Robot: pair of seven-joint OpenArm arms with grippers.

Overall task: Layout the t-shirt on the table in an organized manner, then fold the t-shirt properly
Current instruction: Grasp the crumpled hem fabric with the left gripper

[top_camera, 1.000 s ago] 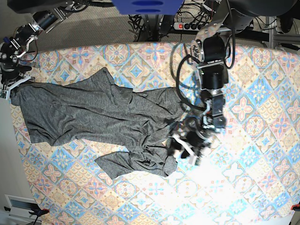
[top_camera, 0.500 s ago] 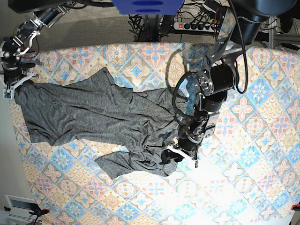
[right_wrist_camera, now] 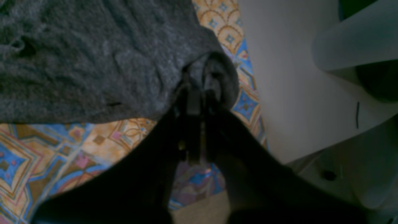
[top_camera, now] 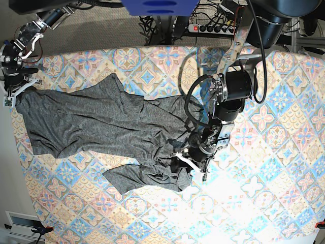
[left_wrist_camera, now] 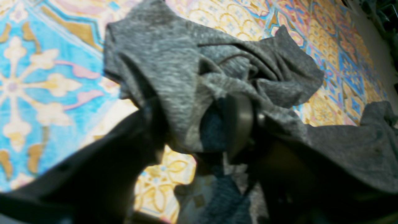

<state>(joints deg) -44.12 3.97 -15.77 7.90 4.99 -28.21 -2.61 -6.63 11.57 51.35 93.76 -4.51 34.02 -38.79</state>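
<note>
Sprawling across the left and middle of the desk (top_camera: 284,203), a wide top under a pastel cloth of blue, pink and cream tiles, the heathered dark-grey jersey t-shirt (top_camera: 101,122) lay stretched sideways but far from flat: its right end was bunched in folds, and a flap trailed toward the near side. The right claw (right_wrist_camera: 199,93) was clamped tight on a corner of the t-shirt at the desk's far left edge. The left claw (left_wrist_camera: 199,124) sat in the crumpled right end with fabric between its half-parted jaws; whether it truly gripped, I could not tell. By my judgement the laying-out was unfinished, and no folding had begun.
</note>
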